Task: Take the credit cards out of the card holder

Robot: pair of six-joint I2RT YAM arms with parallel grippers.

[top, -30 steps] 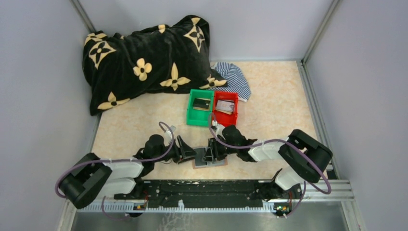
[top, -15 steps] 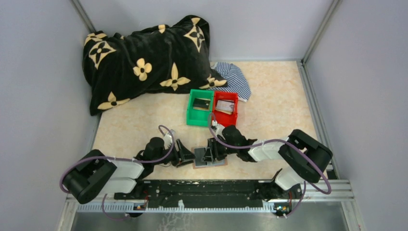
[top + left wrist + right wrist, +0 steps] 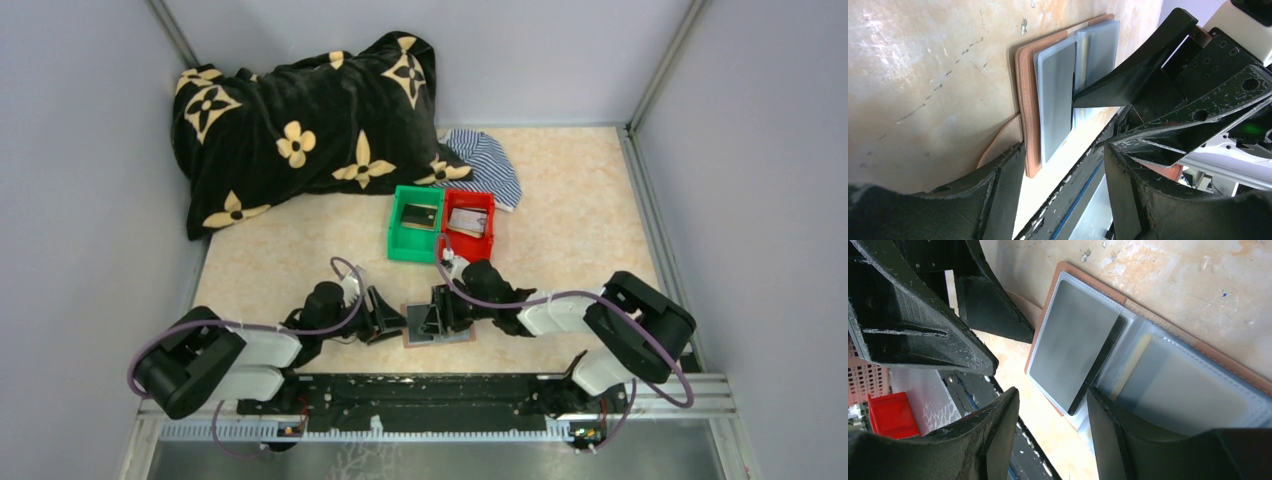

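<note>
At the near edge of the table point(image 3: 580, 230), between the two arms, the card holder point(image 3: 452, 337) lies open and flat with its clear sleeves facing up. A grey card point(image 3: 1073, 345) sits in the outermost sleeve, its dark edge poking out toward the fold. A tan-edged card point(image 3: 1134, 365) shows through the next sleeve.

The left gripper point(image 3: 1063, 150) has its jaws apart and clasps nothing, with one finger against the holder's brown flap. The right gripper point(image 3: 1052, 395) is likewise spread and empty, with one fingertip at the grey card's inner edge.

The step in hand looks to be working that card loose from its sleeve. The next move calls for the right jaws to close on the exposed edge and draw the card straight out while the left pins the holder down. The card would then go to a bin.

Farther back, the red bin point(image 3: 485, 205) holds pale flat pieces, probably cards, though they are too small to be sure. The green bin point(image 3: 400, 235) touching it holds a dark piece.

No brand, label or writing can be read anywhere. The black blanket point(image 3: 300, 110) bears only cream flower motifs, and a striped cloth point(image 3: 490, 165) lies beside it.
</note>
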